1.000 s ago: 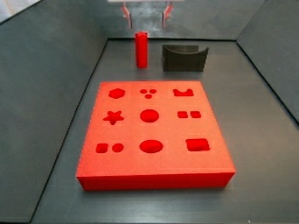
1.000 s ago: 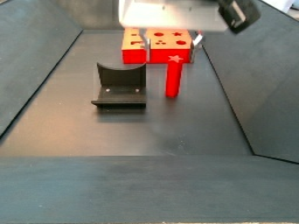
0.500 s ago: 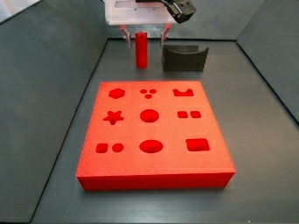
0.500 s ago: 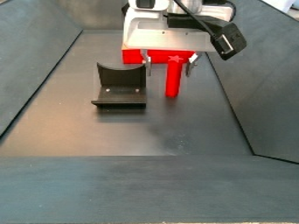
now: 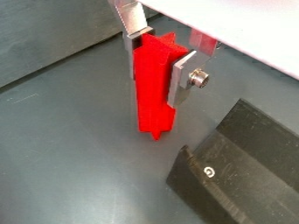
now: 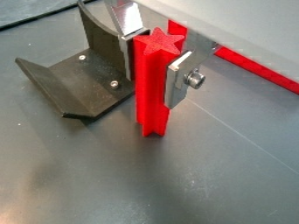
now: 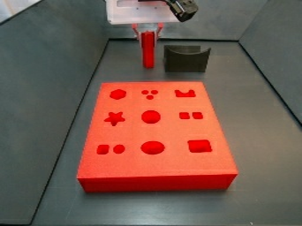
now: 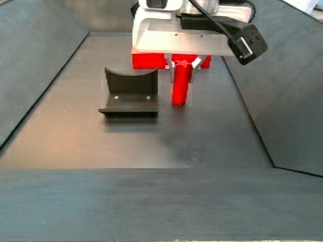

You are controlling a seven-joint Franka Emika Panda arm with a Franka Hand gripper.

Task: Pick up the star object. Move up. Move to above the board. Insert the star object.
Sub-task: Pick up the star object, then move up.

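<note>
The star object is a tall red peg standing upright on the dark floor at the far end, beyond the board. My gripper is over it, with a silver finger pressed on each side of its upper part in both wrist views. The peg's star-shaped top shows between the fingers, and its lower end is at the floor. In a side view the gripper hides most of the board. The board's star recess is empty.
The fixture, a dark L-shaped bracket, stands close beside the peg and also shows in another side view and both wrist views. Grey sloping walls enclose the floor on both sides.
The gripper came down over the peg and its fingers closed on it. The peg shifted slightly sideways, toward the fixture, between the last two moments.
</note>
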